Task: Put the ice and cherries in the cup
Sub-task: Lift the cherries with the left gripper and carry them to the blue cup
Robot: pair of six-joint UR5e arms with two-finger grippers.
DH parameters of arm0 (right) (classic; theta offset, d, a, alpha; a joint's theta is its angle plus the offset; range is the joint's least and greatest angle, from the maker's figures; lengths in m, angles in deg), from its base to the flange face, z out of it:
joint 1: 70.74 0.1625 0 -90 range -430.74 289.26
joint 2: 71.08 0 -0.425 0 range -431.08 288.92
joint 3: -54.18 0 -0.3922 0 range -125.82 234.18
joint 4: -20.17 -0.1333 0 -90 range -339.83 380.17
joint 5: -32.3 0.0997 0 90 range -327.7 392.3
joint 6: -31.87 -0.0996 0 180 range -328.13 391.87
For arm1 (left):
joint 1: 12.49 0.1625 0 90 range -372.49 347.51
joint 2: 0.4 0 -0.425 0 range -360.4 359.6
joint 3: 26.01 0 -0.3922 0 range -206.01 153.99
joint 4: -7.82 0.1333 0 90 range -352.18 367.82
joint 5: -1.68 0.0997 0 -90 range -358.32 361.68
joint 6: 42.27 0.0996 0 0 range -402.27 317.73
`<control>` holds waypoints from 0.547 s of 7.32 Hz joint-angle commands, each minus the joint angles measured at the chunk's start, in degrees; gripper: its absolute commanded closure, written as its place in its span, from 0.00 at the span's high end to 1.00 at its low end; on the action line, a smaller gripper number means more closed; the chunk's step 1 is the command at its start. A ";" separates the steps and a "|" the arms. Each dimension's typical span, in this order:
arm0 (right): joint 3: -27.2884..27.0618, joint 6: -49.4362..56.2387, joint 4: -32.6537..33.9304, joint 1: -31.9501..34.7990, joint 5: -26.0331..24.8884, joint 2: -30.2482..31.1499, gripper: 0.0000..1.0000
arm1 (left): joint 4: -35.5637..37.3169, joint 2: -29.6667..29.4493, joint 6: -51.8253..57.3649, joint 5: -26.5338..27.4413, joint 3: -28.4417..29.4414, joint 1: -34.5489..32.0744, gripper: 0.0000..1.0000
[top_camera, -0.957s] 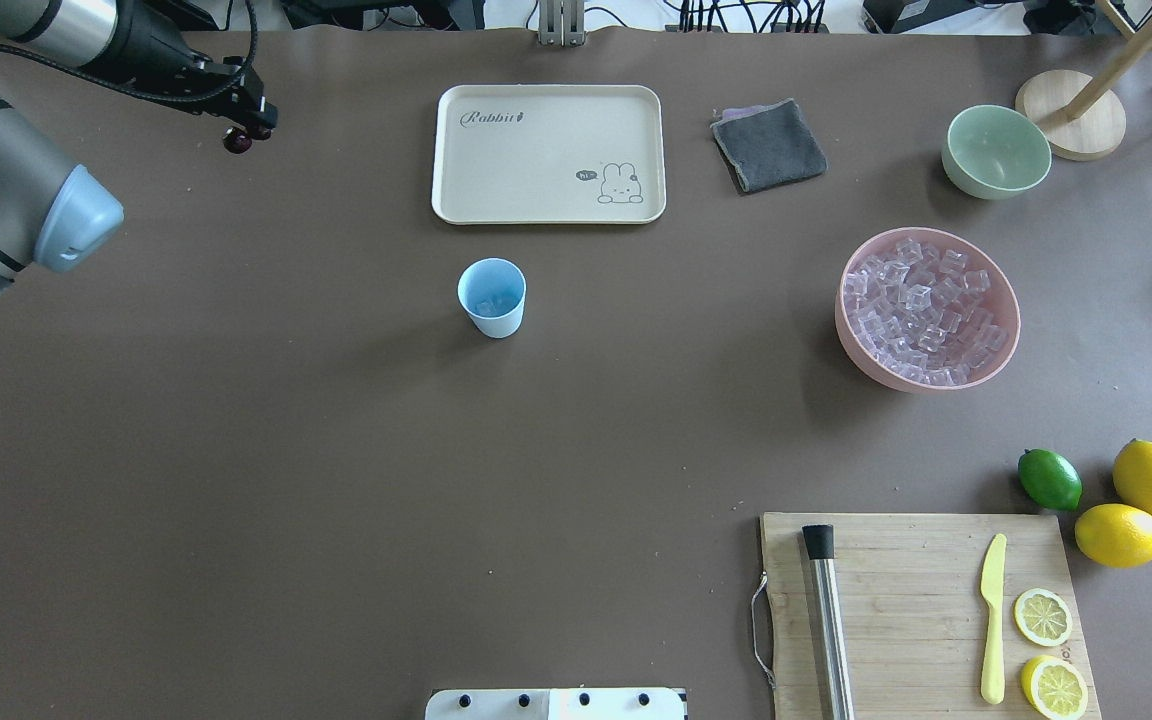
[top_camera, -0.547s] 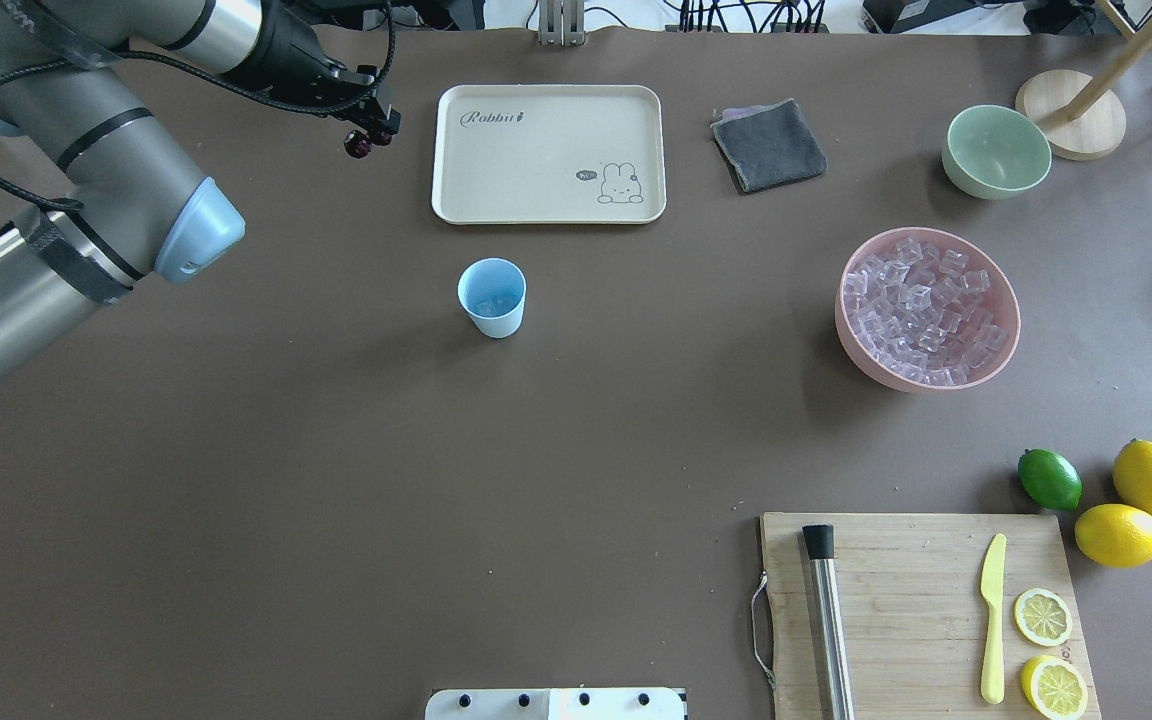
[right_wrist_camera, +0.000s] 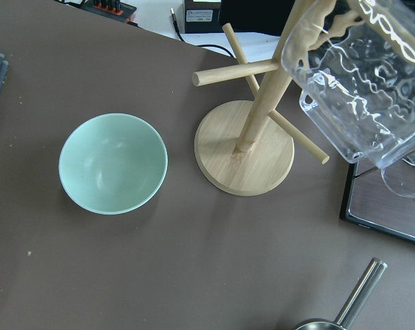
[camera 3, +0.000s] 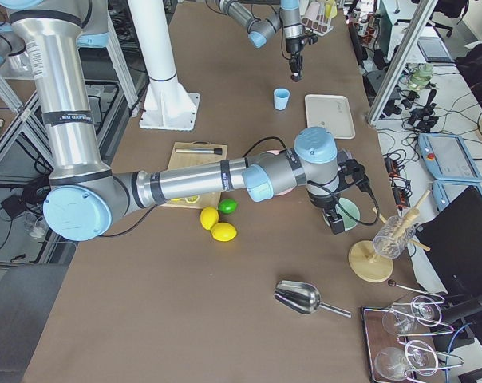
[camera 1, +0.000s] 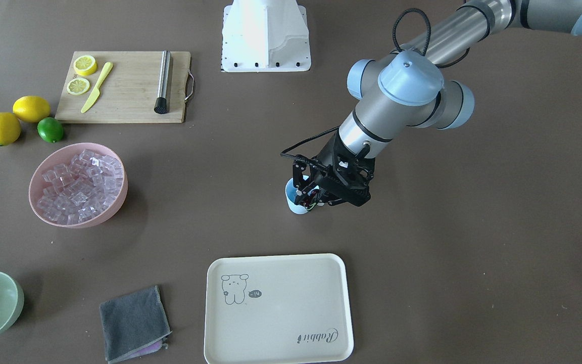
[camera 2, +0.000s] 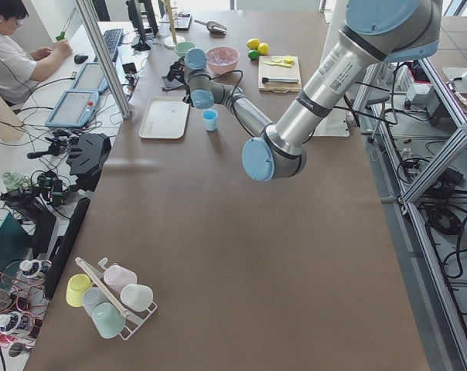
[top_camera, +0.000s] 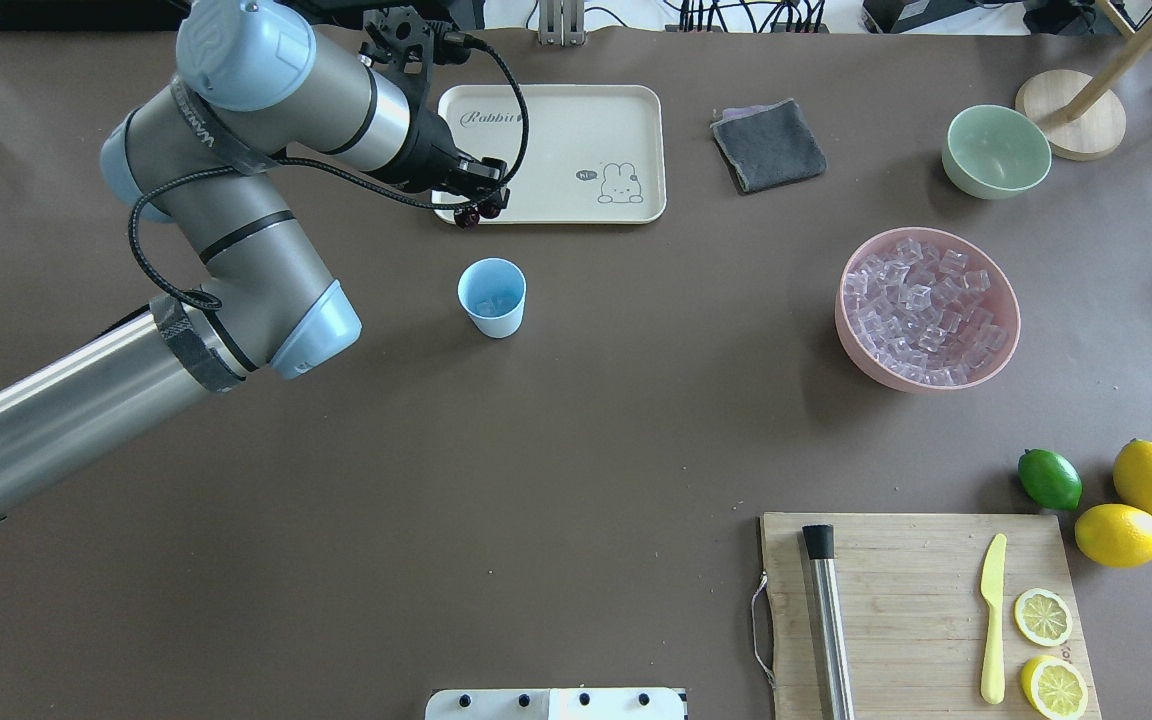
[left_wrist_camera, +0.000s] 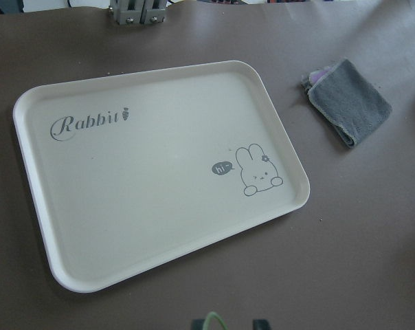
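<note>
The light-blue cup (top_camera: 492, 297) stands upright mid-table, just in front of the cream tray, and faint clear shapes show inside it. My left gripper (top_camera: 477, 203) hangs above the table, shut on the cherries (top_camera: 470, 214), which dangle dark red below its fingers. In the front-facing view the left gripper (camera 1: 316, 194) overlaps the cup (camera 1: 292, 201), with the cherries (camera 1: 313, 198) at its rim. A heap of ice (top_camera: 926, 305) fills the pink bowl (top_camera: 851, 345) on the right. My right gripper (camera 3: 334, 222) shows only in the exterior right view, beside the green bowl; it is open.
A cream rabbit tray (top_camera: 548, 152) lies behind the cup, with a grey cloth (top_camera: 768, 145) to its right. A pale green bowl (top_camera: 996, 150) and a wooden stand (top_camera: 1071, 112) sit far right. A cutting board (top_camera: 921, 610) with knife, steel muddler and lemon slices lies at the front right, beside a lime (top_camera: 1049, 478) and lemons.
My left arm has swung right from the table's far-left corner to the tray's front-left edge near the cup, carrying the cherries. Nothing else moved.
</note>
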 commanded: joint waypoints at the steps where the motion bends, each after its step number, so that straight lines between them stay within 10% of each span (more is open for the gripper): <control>1: 0.56 0.00 -0.07 0.07 -0.20 0.01 1.00 | -0.75 0.23 0.02 3.34 0.15 4.47 0.00; 4: 1.26 0.09 -0.16 0.08 -0.82 0.09 1.00 | -1.01 2.07 0.72 3.26 0.68 5.11 0.00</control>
